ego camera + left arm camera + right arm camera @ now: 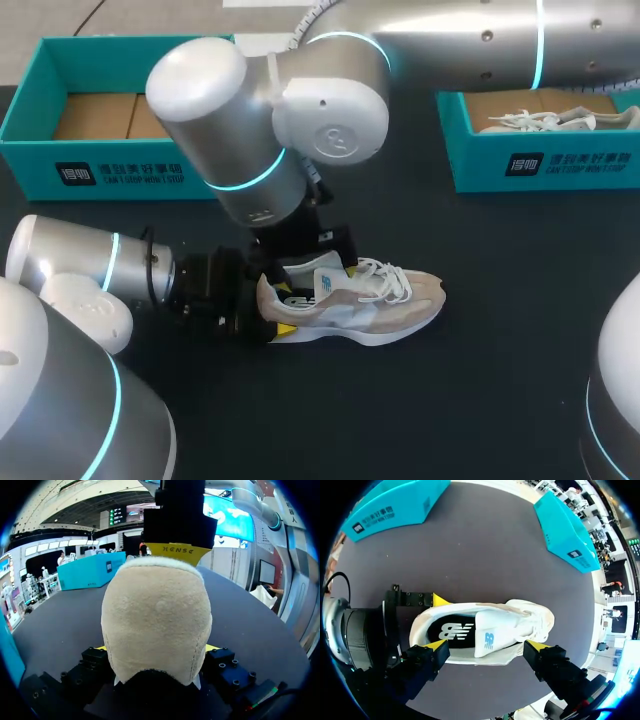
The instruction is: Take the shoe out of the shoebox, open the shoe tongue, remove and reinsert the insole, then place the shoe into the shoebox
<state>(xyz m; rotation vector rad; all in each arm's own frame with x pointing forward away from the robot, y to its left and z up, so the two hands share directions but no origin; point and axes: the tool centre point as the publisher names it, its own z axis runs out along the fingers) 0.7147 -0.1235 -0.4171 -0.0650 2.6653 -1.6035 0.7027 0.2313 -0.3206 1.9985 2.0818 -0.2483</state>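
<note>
A beige and white shoe lies on its sole on the dark table, toe to the right. My left gripper comes in from the left and is shut on the heel, a yellow tip on each side. My right gripper hangs open just above the shoe's collar. In the right wrist view its yellow fingertips stand apart along the shoe's near side, holding nothing. The white tongue lies over the opening, and the black insole shows inside.
A teal shoebox with a bare cardboard bottom stands at the back left. A second teal shoebox at the back right holds another shoe. My right arm's big joint hangs over the table's middle.
</note>
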